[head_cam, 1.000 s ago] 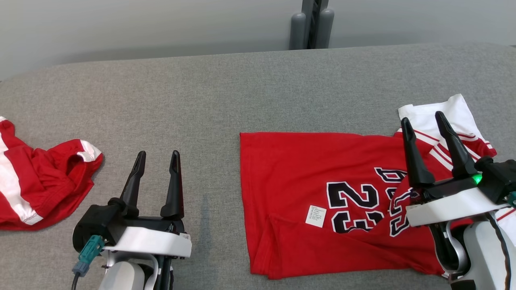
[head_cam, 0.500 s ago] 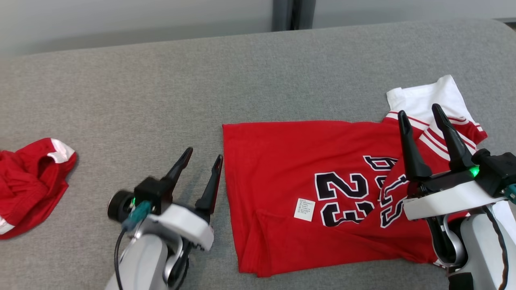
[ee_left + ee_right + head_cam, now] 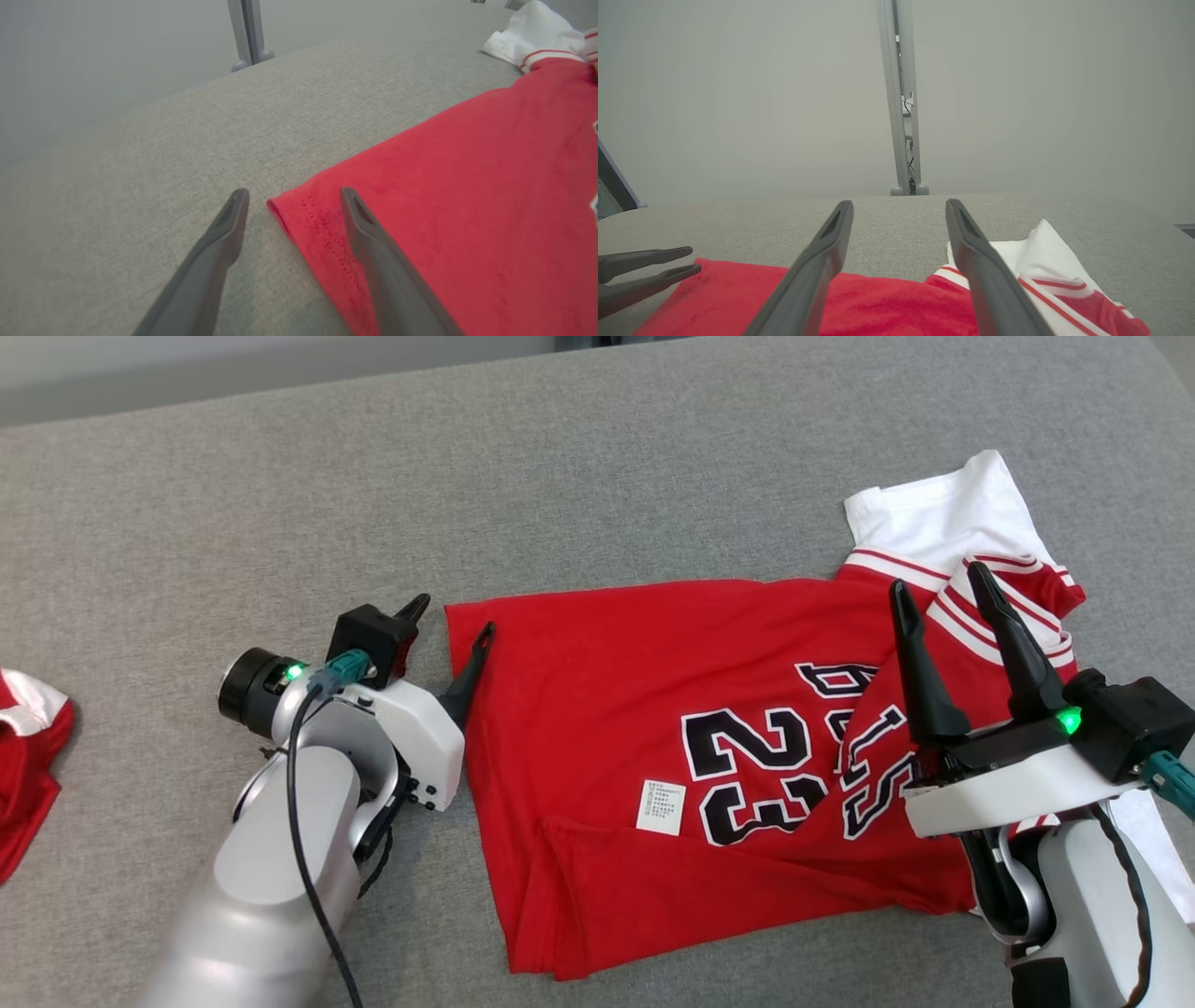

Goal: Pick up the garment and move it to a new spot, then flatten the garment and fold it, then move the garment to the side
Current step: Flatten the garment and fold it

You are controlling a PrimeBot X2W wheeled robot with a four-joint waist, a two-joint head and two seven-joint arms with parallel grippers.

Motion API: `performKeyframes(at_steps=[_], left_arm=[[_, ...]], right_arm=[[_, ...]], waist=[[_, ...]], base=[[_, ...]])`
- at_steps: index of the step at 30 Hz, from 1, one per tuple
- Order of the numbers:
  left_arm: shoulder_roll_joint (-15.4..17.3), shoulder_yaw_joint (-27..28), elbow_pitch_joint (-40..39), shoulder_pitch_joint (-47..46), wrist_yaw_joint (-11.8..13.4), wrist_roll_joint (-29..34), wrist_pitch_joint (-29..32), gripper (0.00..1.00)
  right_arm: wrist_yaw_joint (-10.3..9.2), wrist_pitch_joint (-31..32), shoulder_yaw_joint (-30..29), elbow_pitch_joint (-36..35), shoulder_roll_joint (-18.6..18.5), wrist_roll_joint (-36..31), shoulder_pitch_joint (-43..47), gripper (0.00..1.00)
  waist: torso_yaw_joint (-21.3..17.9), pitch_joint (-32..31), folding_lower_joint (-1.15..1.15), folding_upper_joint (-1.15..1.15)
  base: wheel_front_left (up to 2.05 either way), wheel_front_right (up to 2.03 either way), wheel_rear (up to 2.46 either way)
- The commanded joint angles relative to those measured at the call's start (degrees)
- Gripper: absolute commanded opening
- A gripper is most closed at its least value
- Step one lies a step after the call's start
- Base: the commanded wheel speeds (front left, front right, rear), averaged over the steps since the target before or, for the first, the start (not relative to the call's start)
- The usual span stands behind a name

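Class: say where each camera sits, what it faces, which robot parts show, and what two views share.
Head view: head-mounted, facing down at red numbered jersey on grey fabric surface; left gripper, right gripper, both open.
Left wrist view: left wrist, facing jersey's hem corner; own fingers.
Right wrist view: right wrist, facing a grey post; own fingers.
Shared: both wrist views show that post.

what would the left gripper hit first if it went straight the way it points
Likely the jersey, whose corner lies between the open fingers of the left gripper; how high the gripper is above the cloth is unclear.
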Motion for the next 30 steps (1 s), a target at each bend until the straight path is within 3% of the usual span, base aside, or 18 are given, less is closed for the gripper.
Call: performKeyframes(at_steps=[1, 8, 9, 10, 11, 12, 20, 30], left_arm=[[0.39, -0.39, 0.94, -1.29, -0.15, 0.09, 0.41, 1.00], [0.77, -5.34, 5.38, -4.66, -0.25, -3.33, 3.28, 1.00], [0.97, -6.16, 5.66, -4.98, -0.25, -3.92, 3.67, 0.82], [1.17, -6.92, 5.88, -5.20, -0.25, -4.62, 3.70, 0.38], [1.38, -7.51, 6.07, -5.40, -0.20, -5.28, 3.79, 0.11], [1.57, -8.09, 6.17, -5.70, -0.20, -5.97, 3.79, 0.00], [4.84, -9.53, 6.30, -9.10, -0.15, -9.65, 1.56, 0.00], [9.32, -6.43, 8.36, -18.93, 3.22, -8.97, -1.40, 0.00]], right_arm=[[0.00, -0.34, -0.05, -0.24, 0.08, -0.39, -0.56, 1.00], [0.00, -0.35, -0.12, -0.58, 0.73, -0.57, -0.27, 1.00], [0.00, -0.35, -0.18, -0.60, 0.80, -0.61, -0.23, 1.00], [0.00, -0.35, -0.23, -0.64, 0.86, -0.68, -0.21, 1.00], [0.00, -0.35, -0.27, -0.66, 0.91, -0.75, -0.19, 1.00], [0.00, -0.35, -0.31, -0.71, 0.98, -0.80, -0.18, 1.00], [0.00, -0.25, -0.84, -1.07, 1.56, -1.03, -0.50, 1.00], [0.00, -0.24, 0.10, -1.18, 2.58, -0.91, -1.25, 1.00]], waist=[[-0.32, 0.29, 0.00, 0.00], [-1.02, 0.77, 0.00, 0.00], [-1.07, 0.81, 0.00, 0.00], [-1.10, 0.85, 0.00, 0.00], [-1.14, 0.88, 0.00, 0.00], [-1.16, 0.92, 0.00, 0.00], [-1.38, 1.51, 0.00, 0.00], [-3.14, 2.80, 0.00, 0.00]], base=[[0.00, 0.00, 0.00], [0.00, 0.00, 0.00], [0.00, 0.00, 0.00], [0.00, 0.00, 0.00], [0.00, 0.00, 0.00], [0.00, 0.00, 0.00], [0.00, 0.00, 0.00], [0.00, 0.00, 0.00]])
